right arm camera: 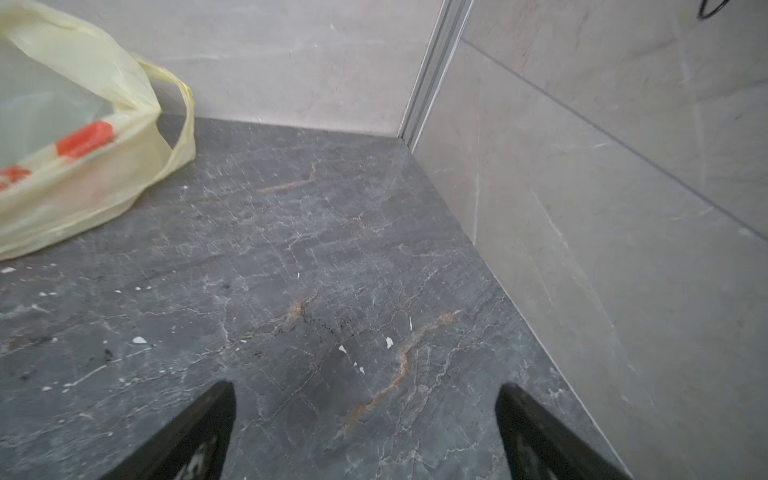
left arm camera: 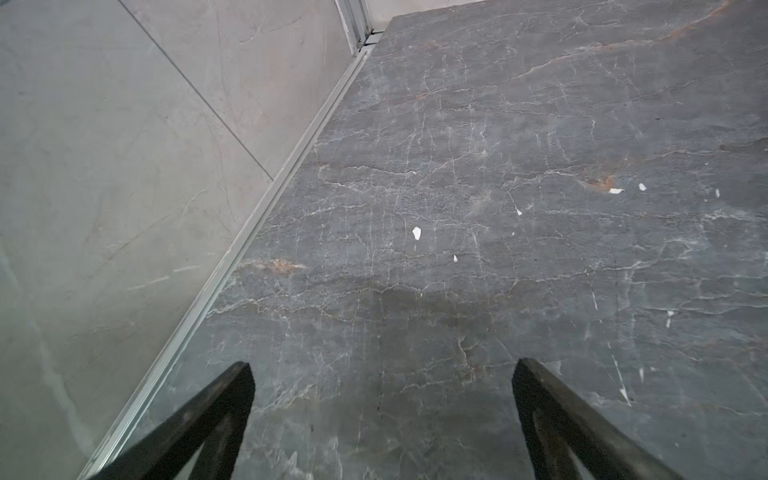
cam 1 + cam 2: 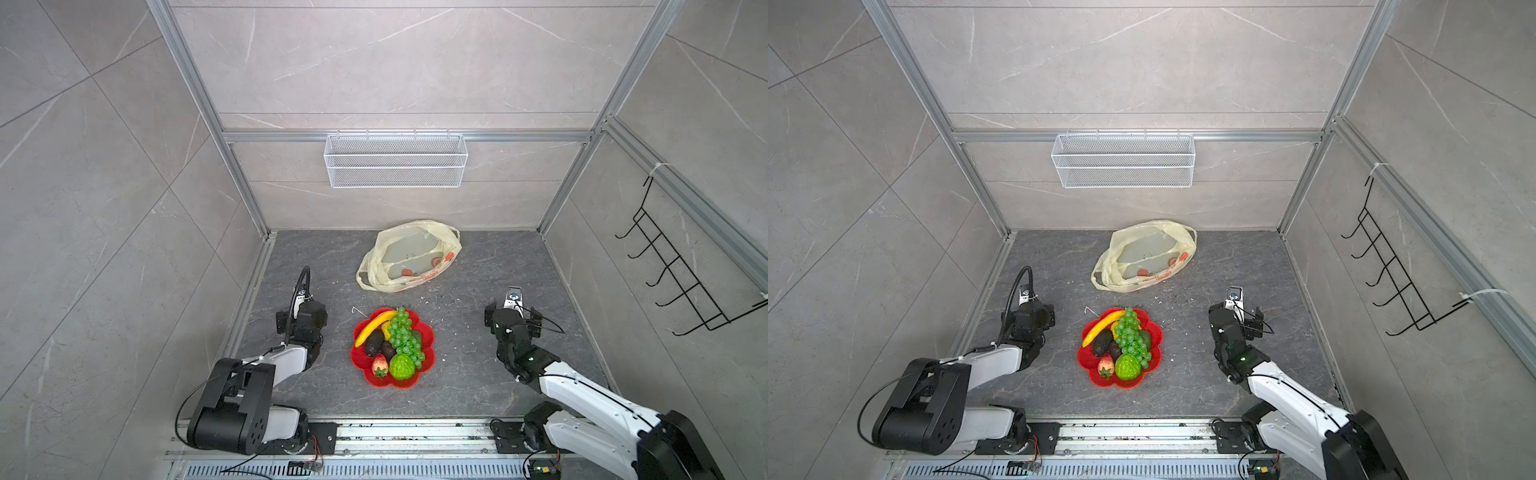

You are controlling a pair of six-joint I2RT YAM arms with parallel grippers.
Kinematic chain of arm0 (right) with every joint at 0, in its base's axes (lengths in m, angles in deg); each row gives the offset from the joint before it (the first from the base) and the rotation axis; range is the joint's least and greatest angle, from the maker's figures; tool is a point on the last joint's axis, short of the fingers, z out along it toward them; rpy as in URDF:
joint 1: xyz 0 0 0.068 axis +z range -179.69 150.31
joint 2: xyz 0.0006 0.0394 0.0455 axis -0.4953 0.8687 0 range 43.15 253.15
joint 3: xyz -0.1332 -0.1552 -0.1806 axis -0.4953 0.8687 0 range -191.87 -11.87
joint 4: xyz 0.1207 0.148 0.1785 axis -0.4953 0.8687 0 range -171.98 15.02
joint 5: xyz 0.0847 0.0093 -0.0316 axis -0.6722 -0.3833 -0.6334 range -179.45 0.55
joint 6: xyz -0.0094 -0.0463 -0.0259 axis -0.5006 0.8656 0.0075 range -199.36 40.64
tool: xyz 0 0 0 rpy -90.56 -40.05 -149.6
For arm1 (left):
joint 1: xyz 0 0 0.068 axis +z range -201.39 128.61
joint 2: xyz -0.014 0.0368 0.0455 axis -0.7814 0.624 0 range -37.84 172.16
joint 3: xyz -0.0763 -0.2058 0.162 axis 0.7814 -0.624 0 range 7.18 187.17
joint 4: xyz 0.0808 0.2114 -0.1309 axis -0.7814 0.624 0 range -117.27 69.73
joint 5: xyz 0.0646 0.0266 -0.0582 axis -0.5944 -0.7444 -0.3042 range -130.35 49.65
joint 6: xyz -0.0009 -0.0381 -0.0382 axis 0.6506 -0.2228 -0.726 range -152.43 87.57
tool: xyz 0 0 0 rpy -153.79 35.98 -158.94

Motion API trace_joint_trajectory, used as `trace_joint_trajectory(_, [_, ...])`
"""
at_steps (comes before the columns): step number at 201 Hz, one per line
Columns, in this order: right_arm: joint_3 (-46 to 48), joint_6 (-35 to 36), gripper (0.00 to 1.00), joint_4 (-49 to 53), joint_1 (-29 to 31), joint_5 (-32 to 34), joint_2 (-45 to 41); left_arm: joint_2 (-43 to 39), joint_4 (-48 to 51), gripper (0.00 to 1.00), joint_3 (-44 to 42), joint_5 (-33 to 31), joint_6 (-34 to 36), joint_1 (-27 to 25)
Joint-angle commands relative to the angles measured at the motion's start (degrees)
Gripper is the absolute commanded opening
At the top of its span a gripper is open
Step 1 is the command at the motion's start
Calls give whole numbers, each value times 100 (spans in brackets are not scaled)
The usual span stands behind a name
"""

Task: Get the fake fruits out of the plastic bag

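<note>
We're seeing both arms sitting low, one on each side of the red flower-shaped plate (image 3: 360, 362) in the centre of a top view. The left gripper (image 2: 382, 363) is standing spread wide with nothing between its jaws, just dark stone tabletop (image 2: 457, 208) showing through the gap. The right gripper (image 1: 365, 385) is doing the same: spread wide, carrying nothing, hanging over the tabletop.

The fake fruits (image 3: 399, 345) are all sitting on the plate. The yellow banana (image 3: 373, 327) is lying along the upper-left rim. The green grape bunch (image 3: 405, 338) is running down the middle. The bumpy green ball (image 3: 402, 366) is sitting at the lower edge, with the red strawberry (image 3: 380, 366) just beside it on the left. The two dark avocados (image 3: 373, 343) are lying side by side between banana and strawberry. The yellow lemon (image 3: 385, 329) is mostly hiding under banana and grapes.

The plastic bag (image 3: 409, 257) is lying slack on the tabletop in the upper centre, near the back wall, well apart from the plate and both grippers. White flecks (image 2: 417, 232) are lying scattered across the tabletop. A white wire basket (image 3: 395, 160) is hanging on the back wall above the bag, and a black hook rack (image 3: 681, 270) is hanging on the right wall.
</note>
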Motion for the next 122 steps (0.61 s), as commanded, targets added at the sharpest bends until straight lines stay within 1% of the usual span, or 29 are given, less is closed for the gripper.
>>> trace_joint_trajectory(1, [142,204,100,-1290,-289,-667,496,315,-1728,100,-130,874,305,373])
trace_joint_trajectory(8, [190,267,100,-1585,-373,-810,669,492,-2021,100,-148,1068,334,502])
trace_joint_trajectory(17, [230,353,100,-1933,-453,-955,890,333,-1430,100,-29,1280,176,576])
trace_joint_trajectory(21, [240,362,100,-2061,-497,-1022,981,313,-1376,100,-24,1434,135,645])
trace_joint_trajectory(30, [275,432,100,-2389,-621,-1234,1154,465,-1880,100,-177,1582,181,699])
trace_joint_trajectory(40, [309,551,100,-2638,-716,-1553,1235,559,-2041,100,-300,1743,129,763])
trace_joint_trajectory(43, [348,582,100,-2768,-754,-1683,1257,663,-2219,100,-339,1789,157,774])
trace_joint_trajectory(50, [410,628,100,-3043,-849,-1952,1319,870,-2586,100,-305,1733,291,779])
trace_joint_trajectory(52, [415,640,100,-3084,-874,-2011,1332,862,-2536,100,-276,1761,280,781])
trace_joint_trajectory(62, [408,740,100,-3177,-953,-2323,1393,620,-1677,100,-90,2023,57,925])
trace_joint_trajectory(66, [403,784,100,-3203,-981,-2426,1421,670,-1712,100,-70,2091,33,972])
trace_joint_trajectory(74, [386,876,100,-3263,-1016,-2563,1489,790,-2036,100,-109,2041,59,986])
trace_joint_trajectory(88, [368,1003,100,-3430,-1116,-2735,1644,679,-1720,100,-67,2077,11,988])
trace_joint_trajectory(96, [417,990,100,-3716,-1249,-2841,1842,728,-1889,100,-92,2038,33,990])
trace_joint_trajectory(110, [477,845,100,-4474,-1477,-2943,2341,676,-1754,100,-80,2072,22,993])
trace_joint_trajectory(115, [479,767,100,-4504,-1582,-3017,2384,698,-1808,100,-85,2044,33,995])
trace_joint_trajectory(122, [457,612,100,-4210,-1759,-3261,2325,706,-1844,100,-93,2045,39,992])
